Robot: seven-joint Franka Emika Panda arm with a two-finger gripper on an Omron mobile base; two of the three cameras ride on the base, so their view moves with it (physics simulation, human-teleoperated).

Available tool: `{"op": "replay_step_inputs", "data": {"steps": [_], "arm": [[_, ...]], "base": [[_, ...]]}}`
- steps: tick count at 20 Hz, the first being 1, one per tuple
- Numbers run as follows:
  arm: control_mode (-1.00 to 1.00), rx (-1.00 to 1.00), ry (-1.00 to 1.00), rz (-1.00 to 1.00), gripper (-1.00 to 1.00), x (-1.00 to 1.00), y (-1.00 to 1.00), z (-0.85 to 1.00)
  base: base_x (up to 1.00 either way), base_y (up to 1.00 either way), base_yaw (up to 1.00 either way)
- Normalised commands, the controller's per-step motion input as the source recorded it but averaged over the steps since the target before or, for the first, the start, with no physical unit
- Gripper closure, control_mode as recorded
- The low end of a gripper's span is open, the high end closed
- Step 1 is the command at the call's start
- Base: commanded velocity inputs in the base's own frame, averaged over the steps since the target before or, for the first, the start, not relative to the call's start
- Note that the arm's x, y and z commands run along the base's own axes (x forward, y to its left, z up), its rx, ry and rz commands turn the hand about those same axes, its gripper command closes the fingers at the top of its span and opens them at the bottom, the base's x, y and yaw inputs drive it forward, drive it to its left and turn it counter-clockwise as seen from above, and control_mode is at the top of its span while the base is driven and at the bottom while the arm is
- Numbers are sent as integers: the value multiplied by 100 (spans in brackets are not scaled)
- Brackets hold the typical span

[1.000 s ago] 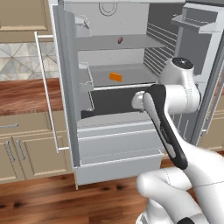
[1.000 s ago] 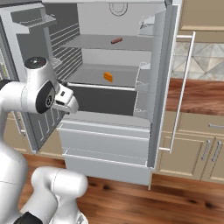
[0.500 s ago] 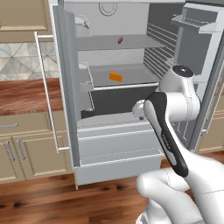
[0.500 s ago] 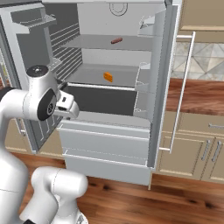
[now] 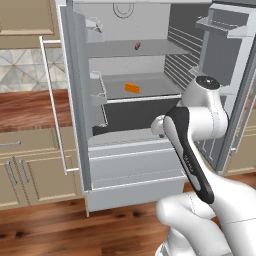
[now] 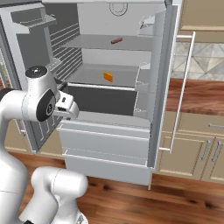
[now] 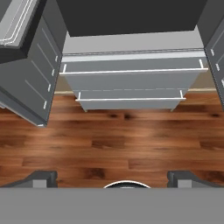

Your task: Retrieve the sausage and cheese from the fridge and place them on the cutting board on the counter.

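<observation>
Inside the open fridge (image 5: 125,165), the sausage (image 5: 137,46) lies on the top shelf and the cheese (image 5: 132,88) on the shelf below. Facing the floor before the drawers (image 7: 131,83), the tool (image 7: 111,177) hangs spread wide, grasping nothing.

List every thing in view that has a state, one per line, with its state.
fridge: both doors swung open, interior exposed
bottom drawers: pushed in, closed
sausage: lying on the upper shelf, untouched
cheese: sitting on the middle shelf, untouched
tool: open, holding nothing, aimed down at the wooden floor before the drawers
cabinet doors under the counter: closed
</observation>
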Motion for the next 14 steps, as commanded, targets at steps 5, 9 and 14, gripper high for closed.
{"op": "replay_step_inputs", "data": {"steps": [5, 9, 14], "arm": [[-100, 0, 0, 0, -100, 0, 0, 0], [-100, 0, 0, 0, -100, 0, 0, 0], [-100, 0, 0, 0, -100, 0, 0, 0]], "base": [[0, 0, 0], [0, 0, 0], [0, 0, 0]]}}
